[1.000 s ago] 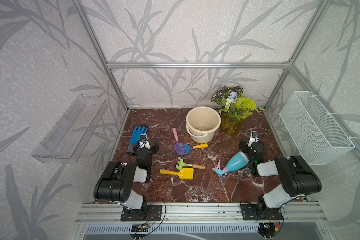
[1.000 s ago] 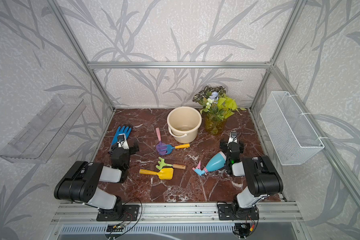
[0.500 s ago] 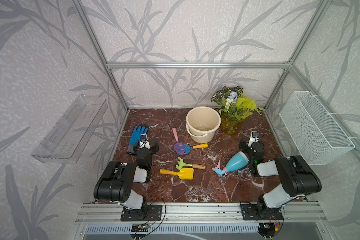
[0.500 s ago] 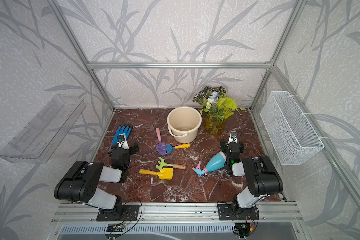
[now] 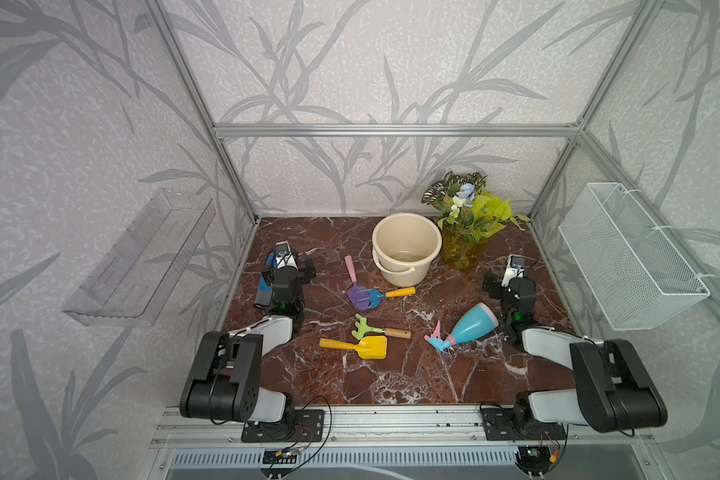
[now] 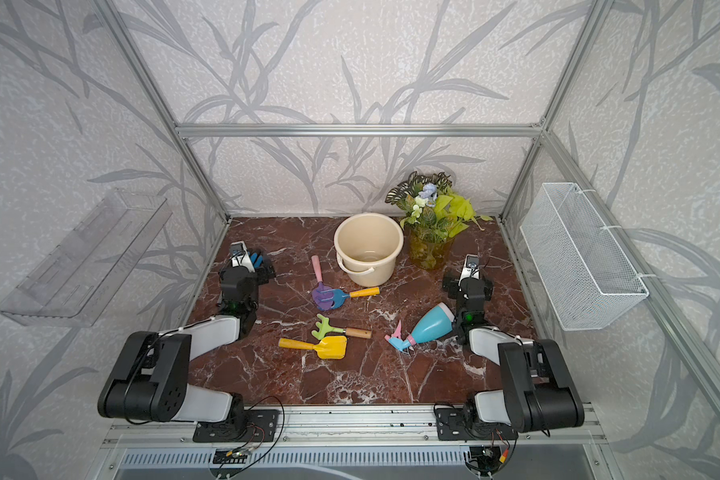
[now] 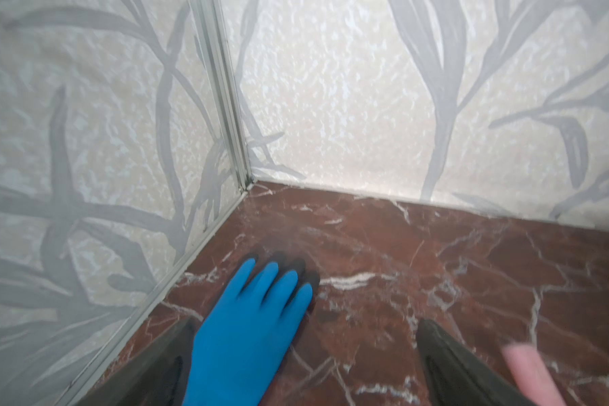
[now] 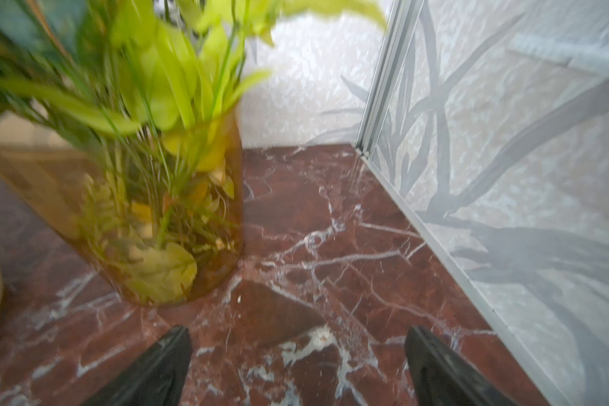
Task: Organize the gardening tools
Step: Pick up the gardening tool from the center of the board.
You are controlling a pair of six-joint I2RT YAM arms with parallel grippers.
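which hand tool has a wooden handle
The green rake beside the yellow shovel: wooden handle, whereas the purple scoop has a pink one and the blue fork and shovel yellow ones.

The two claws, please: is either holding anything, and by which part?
Nothing is held. Both the left claw and the right claw are open and empty.
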